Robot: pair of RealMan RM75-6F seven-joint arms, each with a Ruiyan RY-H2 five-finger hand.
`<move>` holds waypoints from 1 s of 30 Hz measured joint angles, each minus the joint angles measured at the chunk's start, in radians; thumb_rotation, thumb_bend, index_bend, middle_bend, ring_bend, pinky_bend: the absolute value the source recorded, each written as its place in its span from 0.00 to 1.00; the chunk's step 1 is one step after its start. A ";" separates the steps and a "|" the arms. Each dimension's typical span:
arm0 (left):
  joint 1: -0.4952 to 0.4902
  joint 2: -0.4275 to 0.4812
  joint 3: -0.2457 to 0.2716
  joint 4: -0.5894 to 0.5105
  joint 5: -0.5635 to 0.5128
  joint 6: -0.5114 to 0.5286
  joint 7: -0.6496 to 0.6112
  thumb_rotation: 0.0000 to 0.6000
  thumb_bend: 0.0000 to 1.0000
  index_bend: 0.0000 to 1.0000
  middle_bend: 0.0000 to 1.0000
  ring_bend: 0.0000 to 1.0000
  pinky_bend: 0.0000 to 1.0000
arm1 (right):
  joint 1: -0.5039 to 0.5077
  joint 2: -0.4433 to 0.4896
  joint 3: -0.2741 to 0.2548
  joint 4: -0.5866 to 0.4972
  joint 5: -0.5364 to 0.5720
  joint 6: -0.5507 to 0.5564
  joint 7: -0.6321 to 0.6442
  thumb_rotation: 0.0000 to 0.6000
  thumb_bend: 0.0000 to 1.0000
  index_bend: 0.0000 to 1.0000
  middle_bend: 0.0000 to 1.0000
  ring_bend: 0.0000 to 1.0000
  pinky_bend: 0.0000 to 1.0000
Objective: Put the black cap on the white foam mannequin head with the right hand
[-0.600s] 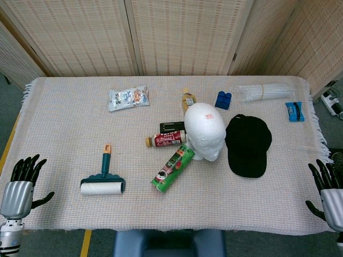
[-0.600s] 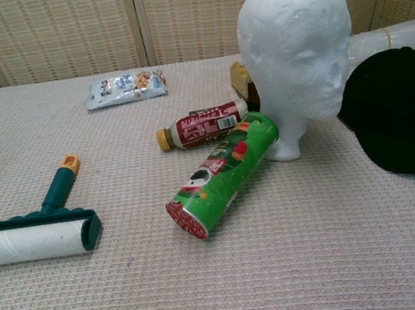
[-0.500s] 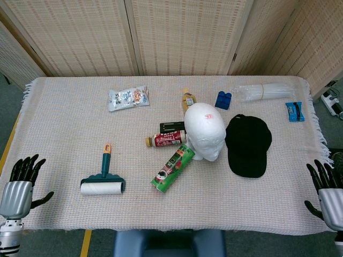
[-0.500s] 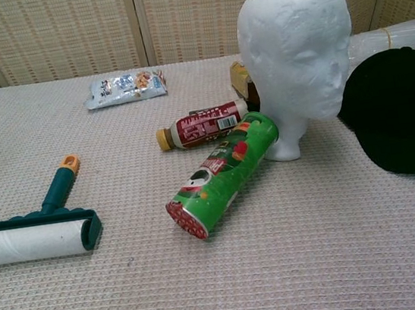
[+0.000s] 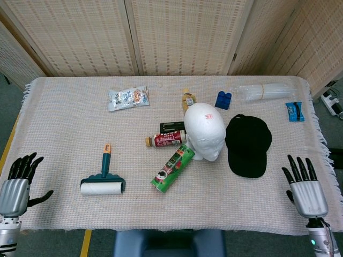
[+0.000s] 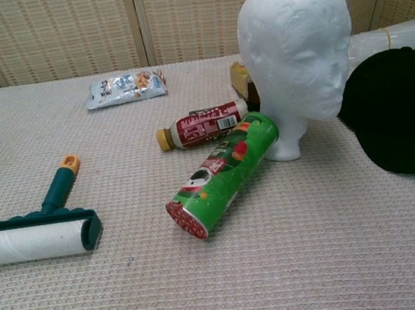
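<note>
The black cap (image 5: 247,144) lies flat on the table just right of the white foam mannequin head (image 5: 204,130), which stands upright mid-table. In the chest view the cap (image 6: 403,114) sits at the right edge beside the foam head (image 6: 298,55). My right hand (image 5: 304,188) hovers over the table's front right corner, fingers spread, holding nothing, a short way in front and to the right of the cap. My left hand (image 5: 16,183) is open at the front left edge, empty. Neither hand shows in the chest view.
A green tube can (image 5: 173,168) and a red bottle (image 5: 166,140) lie against the foam head's left side. A lint roller (image 5: 103,181) is front left. A snack bag (image 5: 127,98), blue block (image 5: 223,99), clear packet (image 5: 265,91) and blue pack (image 5: 294,111) lie towards the back.
My right hand has moved left and inward from the right table edge to over the front right corner. The left hand shifted slightly. The cap and foam head have not moved.
</note>
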 measured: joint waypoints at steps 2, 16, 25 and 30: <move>0.001 0.014 -0.003 -0.011 0.001 0.006 -0.019 1.00 0.13 0.15 0.08 0.00 0.09 | 0.024 -0.065 0.002 0.081 -0.026 -0.002 -0.042 1.00 0.14 0.30 0.00 0.00 0.00; 0.016 0.058 -0.020 -0.044 -0.007 0.041 -0.062 1.00 0.13 0.15 0.08 0.01 0.09 | 0.117 -0.372 0.008 0.425 -0.058 -0.042 -0.094 1.00 0.14 0.33 0.00 0.00 0.00; 0.022 0.063 -0.037 -0.042 -0.001 0.076 -0.106 1.00 0.12 0.15 0.08 0.02 0.09 | 0.142 -0.490 0.002 0.605 -0.051 -0.045 -0.059 1.00 0.14 0.36 0.00 0.00 0.00; 0.024 0.069 -0.040 -0.046 -0.001 0.081 -0.116 1.00 0.12 0.15 0.08 0.02 0.09 | 0.157 -0.538 -0.001 0.678 -0.048 -0.035 -0.056 1.00 0.14 0.37 0.00 0.00 0.00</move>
